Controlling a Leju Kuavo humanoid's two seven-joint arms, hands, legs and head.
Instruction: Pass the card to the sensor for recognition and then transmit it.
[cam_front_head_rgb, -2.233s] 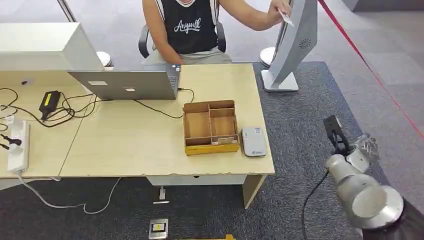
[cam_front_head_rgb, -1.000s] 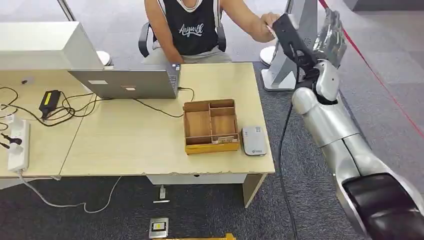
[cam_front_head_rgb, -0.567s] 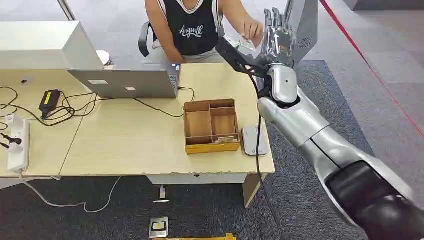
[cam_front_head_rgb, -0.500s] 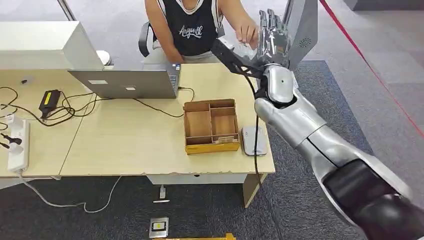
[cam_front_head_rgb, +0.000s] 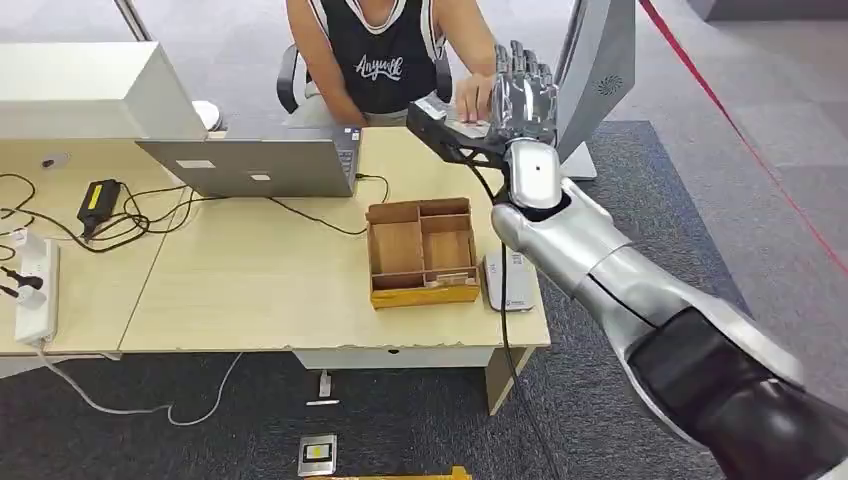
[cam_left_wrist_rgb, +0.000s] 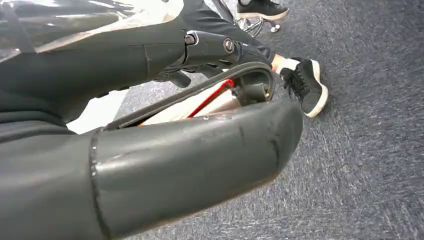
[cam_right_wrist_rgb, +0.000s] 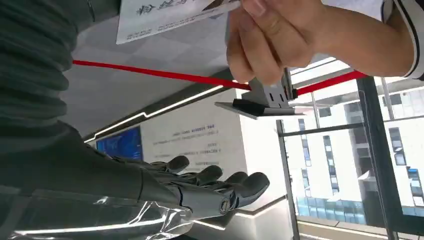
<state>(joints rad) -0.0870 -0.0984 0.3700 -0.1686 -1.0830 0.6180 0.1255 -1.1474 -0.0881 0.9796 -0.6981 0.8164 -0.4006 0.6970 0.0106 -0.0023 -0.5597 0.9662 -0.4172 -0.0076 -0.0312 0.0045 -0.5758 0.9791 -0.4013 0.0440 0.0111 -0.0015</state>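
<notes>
A seated person's hand (cam_right_wrist_rgb: 270, 40) holds out a white printed card (cam_right_wrist_rgb: 165, 12) by one end. My right hand (cam_front_head_rgb: 522, 88) is raised over the far edge of the desk, fingers (cam_right_wrist_rgb: 220, 182) stretched out and apart. In the right wrist view the card hangs between my thumb (cam_right_wrist_rgb: 30, 55) and those fingers, without touching either. The person's hand (cam_front_head_rgb: 474, 95) sits just left of my palm. A small grey card reader (cam_front_head_rgb: 518, 285) lies on the desk to the right of the wooden box, partly behind my forearm. My left hand (cam_left_wrist_rgb: 165, 165) hangs low over the carpet, holding nothing.
A wooden compartment box (cam_front_head_rgb: 420, 253) sits at the desk's right end. A laptop (cam_front_head_rgb: 250, 167), cables and a power strip (cam_front_head_rgb: 32, 290) lie to the left. A tall grey kiosk (cam_front_head_rgb: 598, 70) stands on the carpet right of the desk. Another person's shoe (cam_left_wrist_rgb: 305, 85) is near my left hand.
My right arm rose from beside the desk and swung left to the person's hand. The person brought the card from the kiosk towards my hand.
</notes>
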